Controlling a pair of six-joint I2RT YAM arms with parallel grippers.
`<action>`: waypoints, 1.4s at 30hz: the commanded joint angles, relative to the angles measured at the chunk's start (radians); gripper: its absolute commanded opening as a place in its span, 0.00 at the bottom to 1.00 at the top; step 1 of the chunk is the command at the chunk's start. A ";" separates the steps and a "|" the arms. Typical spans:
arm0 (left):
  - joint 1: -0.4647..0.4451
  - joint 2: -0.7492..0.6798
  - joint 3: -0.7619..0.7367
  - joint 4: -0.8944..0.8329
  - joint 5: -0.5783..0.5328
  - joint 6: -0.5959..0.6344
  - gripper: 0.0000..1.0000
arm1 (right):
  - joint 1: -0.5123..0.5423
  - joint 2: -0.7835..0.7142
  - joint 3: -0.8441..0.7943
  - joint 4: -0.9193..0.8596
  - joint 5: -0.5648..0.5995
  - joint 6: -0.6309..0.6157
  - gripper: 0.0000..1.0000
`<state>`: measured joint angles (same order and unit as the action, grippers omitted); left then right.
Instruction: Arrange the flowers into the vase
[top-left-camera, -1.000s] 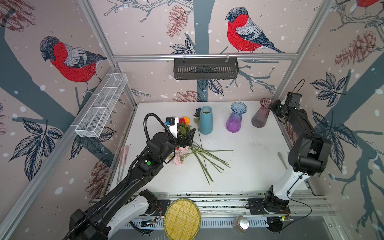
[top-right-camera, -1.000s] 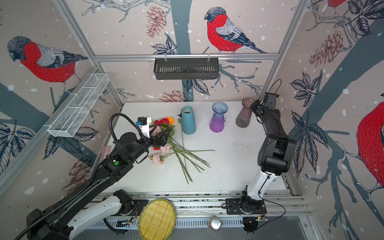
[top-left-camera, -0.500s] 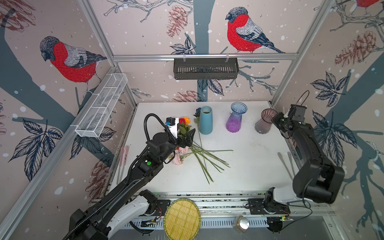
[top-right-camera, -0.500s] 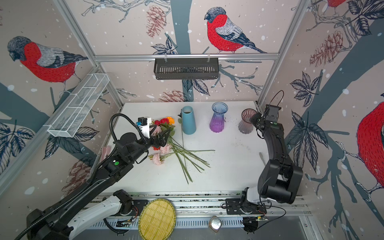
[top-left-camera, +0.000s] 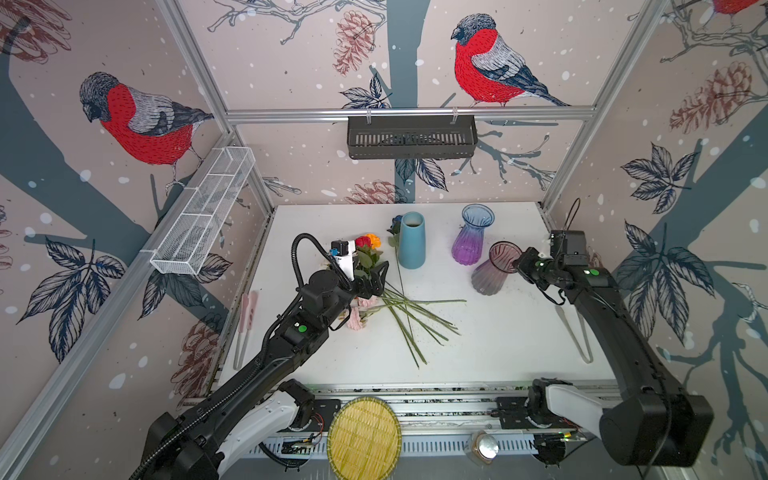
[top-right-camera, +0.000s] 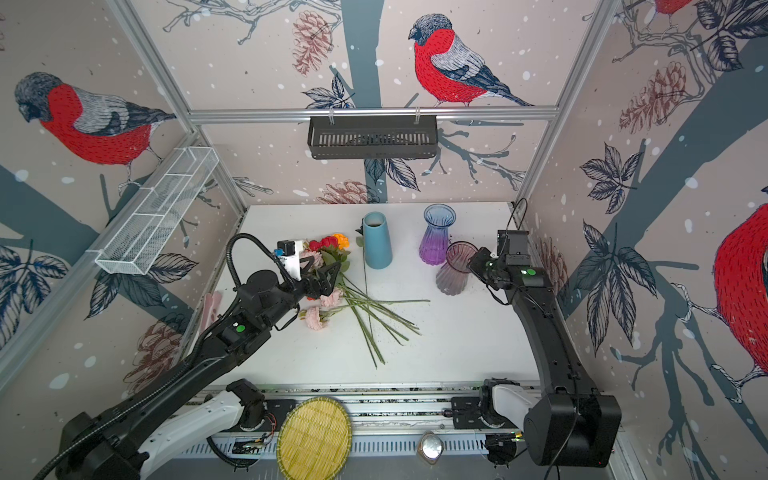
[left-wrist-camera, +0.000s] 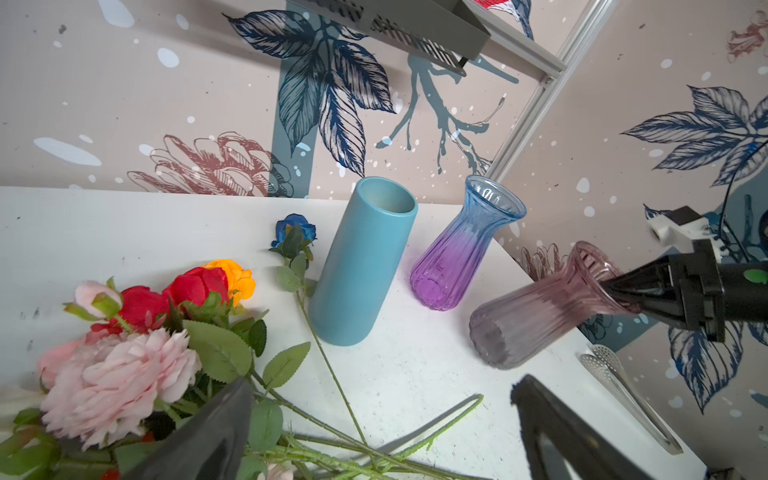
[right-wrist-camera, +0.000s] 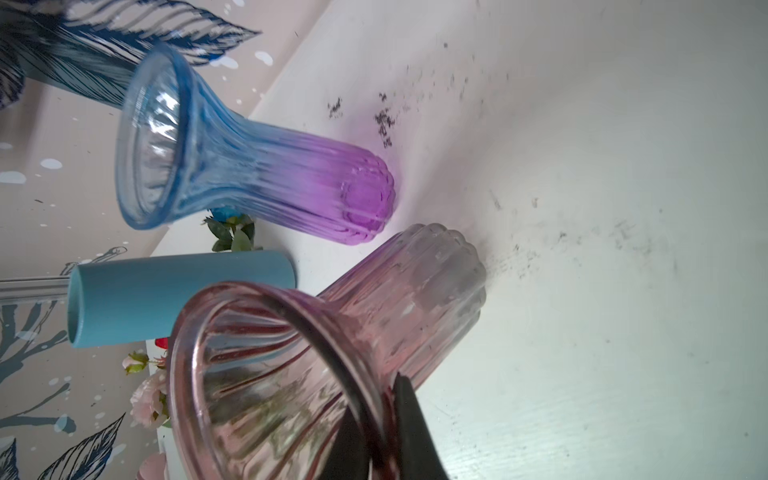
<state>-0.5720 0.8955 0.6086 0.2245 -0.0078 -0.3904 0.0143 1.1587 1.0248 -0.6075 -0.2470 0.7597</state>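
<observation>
Flowers (top-left-camera: 399, 305) lie in a loose heap on the white table (top-left-camera: 498, 345), left of centre in both top views. The heads point toward the upper left and the stems fan toward the lower right. One blue rose (left-wrist-camera: 295, 228) lies apart, beside the blue vase (top-left-camera: 411, 241).

Left gripper (left-wrist-camera: 382, 386) hovers over the heap with fingers wide apart, holding nothing. Right gripper (top-left-camera: 519, 262) is clamped on the rim of the pink glass vase (top-left-camera: 492, 272), which leans over, right of centre. Whether its base touches the table is not clear.

Assessment: the flowers are light, with soft, bulky heads. Their stems are thin, probably springy, and crossed, so lifting one may drag others. Best hold: a single bare stem, mid-length, where the fan spreads. The glass is smooth and fragile, and a rim pinch may slip
</observation>
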 joint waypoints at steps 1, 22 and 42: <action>0.003 -0.007 -0.007 0.064 -0.021 -0.056 0.98 | 0.034 0.017 -0.018 0.049 -0.035 0.079 0.08; 0.020 -0.053 -0.043 0.029 -0.046 -0.065 0.98 | 0.372 0.068 0.168 -0.072 0.035 0.278 0.08; 0.025 0.001 -0.044 0.050 0.006 -0.140 0.97 | 0.316 0.144 0.153 -0.094 0.019 0.164 0.44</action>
<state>-0.5503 0.8921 0.5632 0.2279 -0.0292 -0.4938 0.3336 1.3010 1.1770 -0.7246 -0.2207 0.9428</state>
